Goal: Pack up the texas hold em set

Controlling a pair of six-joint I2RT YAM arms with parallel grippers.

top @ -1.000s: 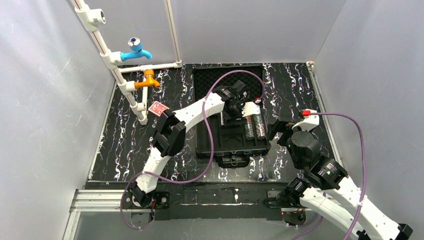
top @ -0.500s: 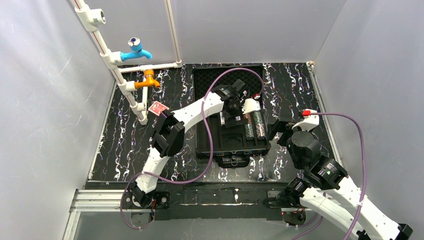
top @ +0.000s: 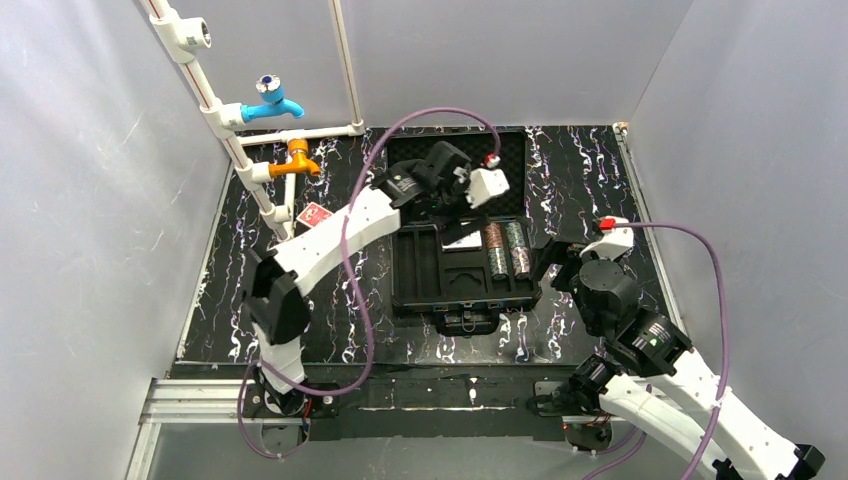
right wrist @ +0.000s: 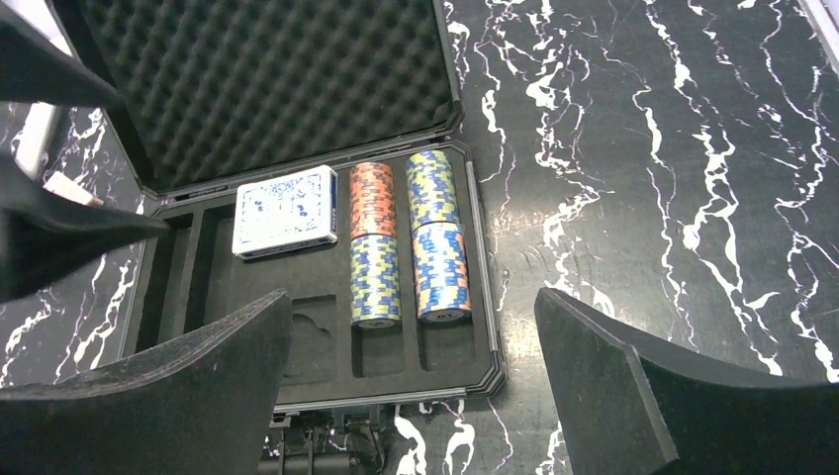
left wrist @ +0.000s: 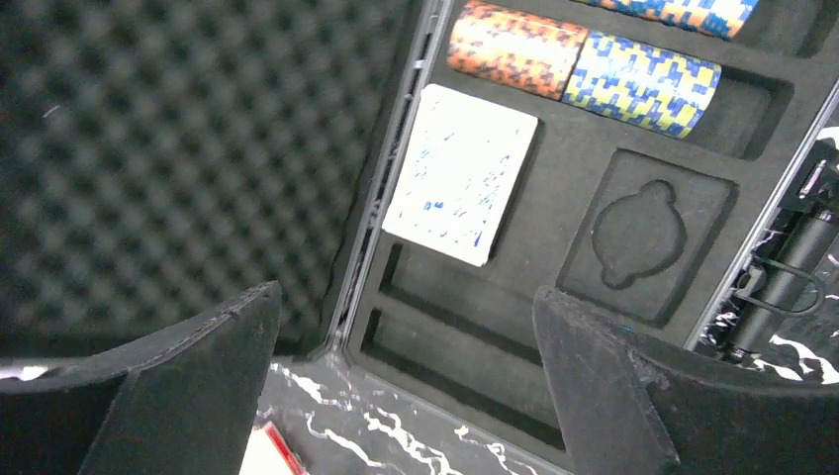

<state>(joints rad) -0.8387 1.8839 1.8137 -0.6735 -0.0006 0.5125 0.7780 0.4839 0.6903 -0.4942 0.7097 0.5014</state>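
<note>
1. Table: black top with white marbling, closed in by grey walls on three sides.

2. Left arm: white and black, reaching from the near edge across to the back of the case.

3. Right arm: folded at the near right, with its wrist beside the case's right edge.

4. Briefcase: black hard plastic, lying open at the middle of the table. The foam lid is laid back toward the far wall. The slotted tray is nearer the arms, and its latches face the near edge.

5. Pipes: white, running down the far left. They carry a blue tap above an orange tap.

6. Left gripper: fingers spread wide and grasping nothing, hanging over the hinge line between lid and tray.

7. Right gripper: fingers spread wide and grasping nothing, held above the table just right of the tray.

8. Blue deck: lying flat in a tray compartment by the hinge, just left of the chips.

9. Red deck: on the table outside the case, near the foot of the pipes, tilted.

10. Chip rolls: four short rolls lying on their sides in two slots at the tray's right, two end to end in each. One is orange and the others are blue and yellow mixes.
</note>
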